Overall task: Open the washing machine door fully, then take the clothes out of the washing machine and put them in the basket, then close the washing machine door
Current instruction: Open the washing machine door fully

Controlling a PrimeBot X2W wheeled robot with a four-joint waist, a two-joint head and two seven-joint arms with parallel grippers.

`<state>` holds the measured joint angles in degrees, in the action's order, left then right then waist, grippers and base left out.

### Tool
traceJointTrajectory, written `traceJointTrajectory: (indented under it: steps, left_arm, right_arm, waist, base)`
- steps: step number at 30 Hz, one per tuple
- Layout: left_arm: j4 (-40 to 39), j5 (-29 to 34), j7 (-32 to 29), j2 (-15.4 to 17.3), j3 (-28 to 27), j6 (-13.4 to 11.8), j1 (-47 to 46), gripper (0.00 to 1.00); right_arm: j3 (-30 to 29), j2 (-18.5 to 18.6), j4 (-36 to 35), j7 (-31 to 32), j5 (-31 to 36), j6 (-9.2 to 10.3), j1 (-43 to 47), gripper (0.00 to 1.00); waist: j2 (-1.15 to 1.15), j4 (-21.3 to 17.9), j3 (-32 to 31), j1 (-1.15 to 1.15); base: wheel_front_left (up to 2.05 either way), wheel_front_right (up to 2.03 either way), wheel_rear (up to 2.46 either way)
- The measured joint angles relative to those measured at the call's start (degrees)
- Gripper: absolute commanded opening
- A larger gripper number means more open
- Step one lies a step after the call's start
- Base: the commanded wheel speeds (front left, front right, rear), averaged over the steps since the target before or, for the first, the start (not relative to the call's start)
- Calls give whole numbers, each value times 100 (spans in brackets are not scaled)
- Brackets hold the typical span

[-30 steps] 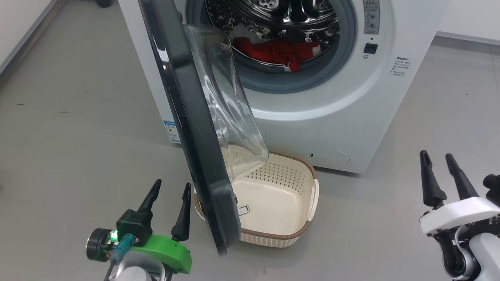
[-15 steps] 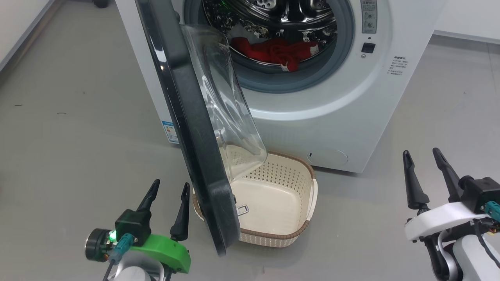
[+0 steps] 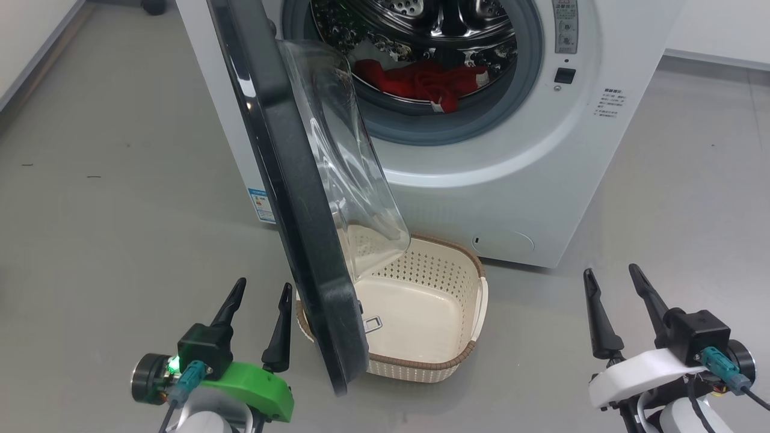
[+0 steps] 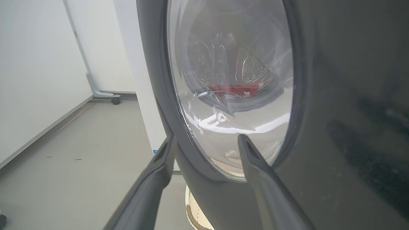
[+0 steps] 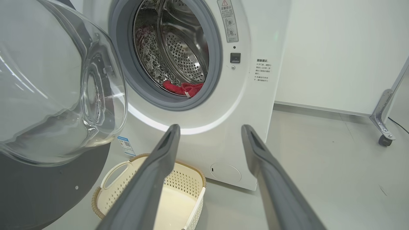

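Red clothes [image 3: 430,81] lie low in the drum of the washing machine [image 3: 541,180], behind the washing machine door [image 3: 289,198] and well apart from both sets of jaws. Over the last second the right jaws moved sideways, well to the right of the door; the door hasn't budged and is only half swung, its free edge over the basket [image 3: 445,361]. Judging by that, step one isn't done. Left jaws sit just beside the door's outer face near the free edge, spread wide, empty. Right jaws sit out to the right of the basket, also spread wide, empty.

Left gripper [image 3: 263,284] low, fingers [image 3: 280,328] spread wide and empty, right gripper [image 3: 609,270] likewise parted, empty, both pointing forward
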<state>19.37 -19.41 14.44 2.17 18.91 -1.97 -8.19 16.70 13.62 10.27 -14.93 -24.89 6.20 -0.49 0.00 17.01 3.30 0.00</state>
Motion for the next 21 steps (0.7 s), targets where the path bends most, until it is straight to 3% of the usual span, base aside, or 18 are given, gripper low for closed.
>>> traceJointTrajectory:
  steps: [21]
  left_arm:
    - [19,0,0,0,4,0,1,100]
  right_arm:
    - [-172,-352,-62,1,393,-26,133,100]
  waist:
    - [0,-4,13,0]
  base:
    - [0,0,0]
